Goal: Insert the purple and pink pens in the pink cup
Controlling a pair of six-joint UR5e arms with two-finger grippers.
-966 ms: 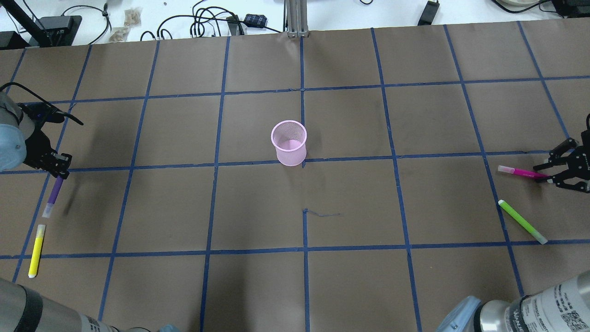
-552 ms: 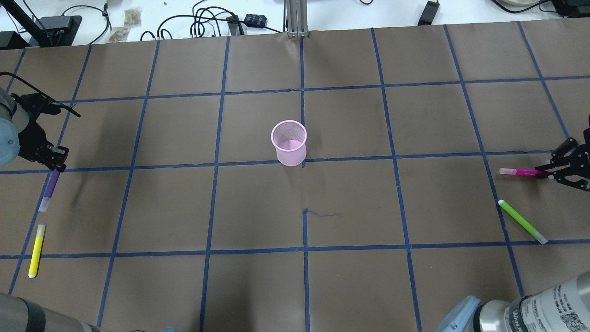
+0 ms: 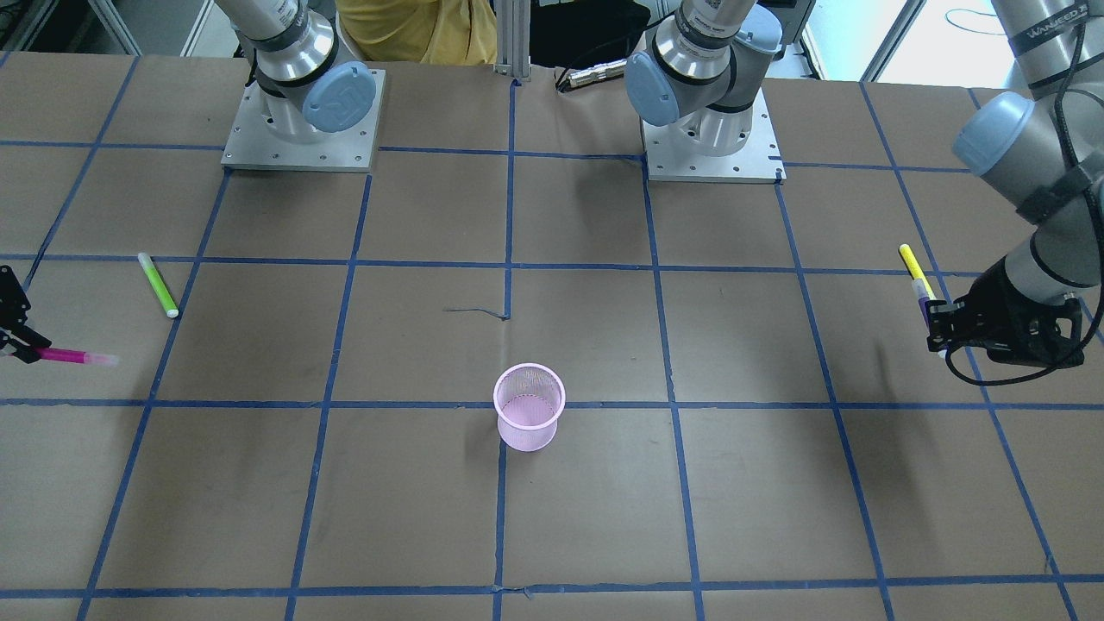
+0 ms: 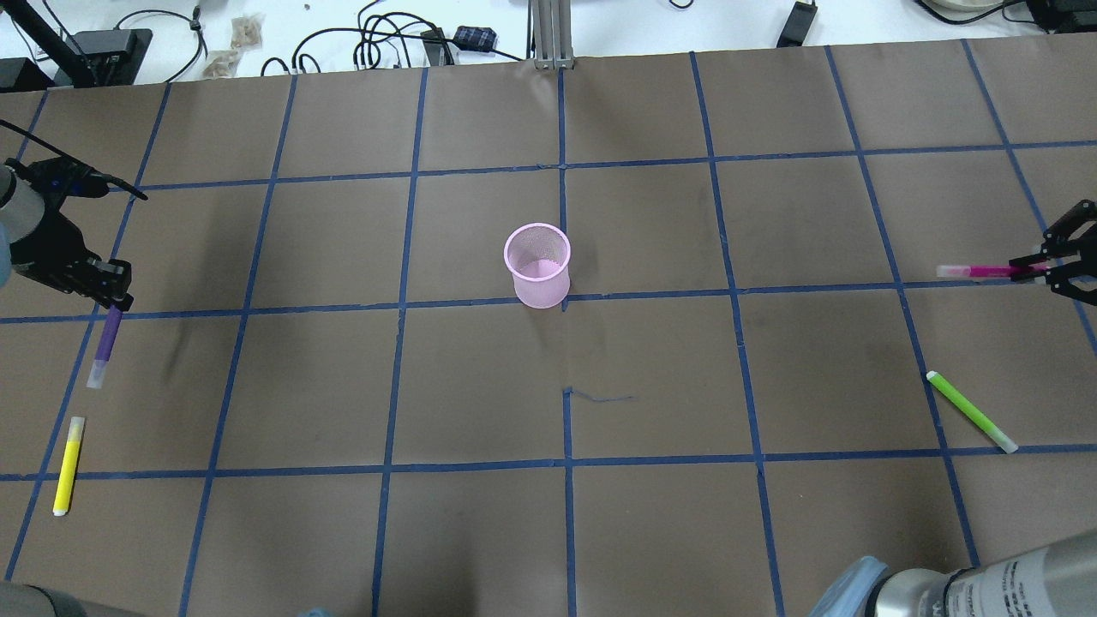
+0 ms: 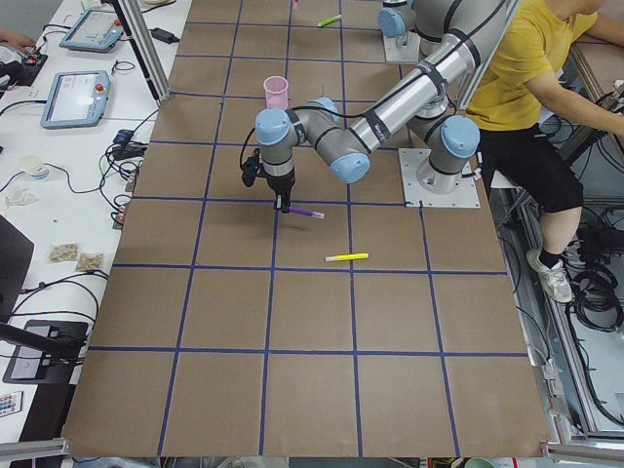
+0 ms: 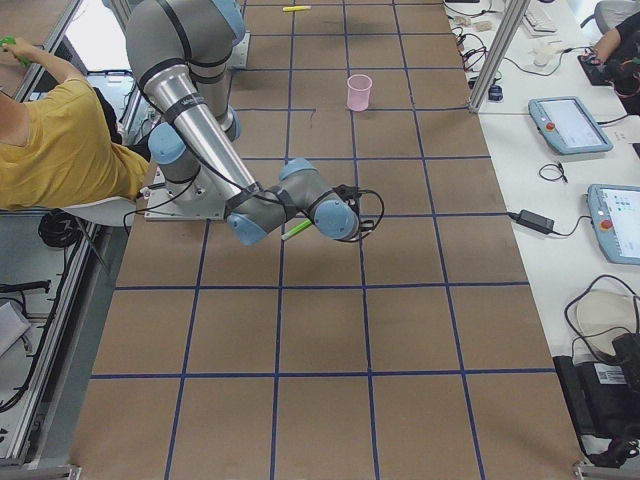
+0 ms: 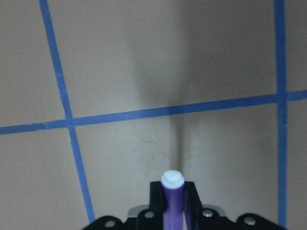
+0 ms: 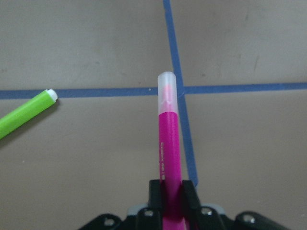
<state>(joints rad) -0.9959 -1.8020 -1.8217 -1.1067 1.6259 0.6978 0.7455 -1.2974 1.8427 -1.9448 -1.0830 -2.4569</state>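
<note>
The pink mesh cup point(image 4: 537, 276) stands upright mid-table, also in the front view point(image 3: 529, 405). My left gripper point(image 4: 116, 302) is shut on the end of the purple pen point(image 4: 104, 347) at the table's far left and holds it off the surface. The left wrist view shows the pen point(image 7: 172, 203) between the fingers, white tip forward. My right gripper point(image 4: 1041, 270) is shut on the pink pen point(image 4: 986, 272) at the far right and holds it level above the table, cap pointing toward the cup. The right wrist view shows the pink pen point(image 8: 169, 143) clamped.
A yellow pen point(image 4: 68, 465) lies on the table just below the purple one. A green pen point(image 4: 971, 411) lies below the right gripper, also in the right wrist view point(image 8: 24, 117). Cables and boxes line the far edge. A person in yellow point(image 5: 531, 78) sits behind the arm bases.
Both grippers have risen with their pens. The right gripper moved toward the far side with the pink pen, which is now off the table. The left moved slightly with the purple pen.
</note>
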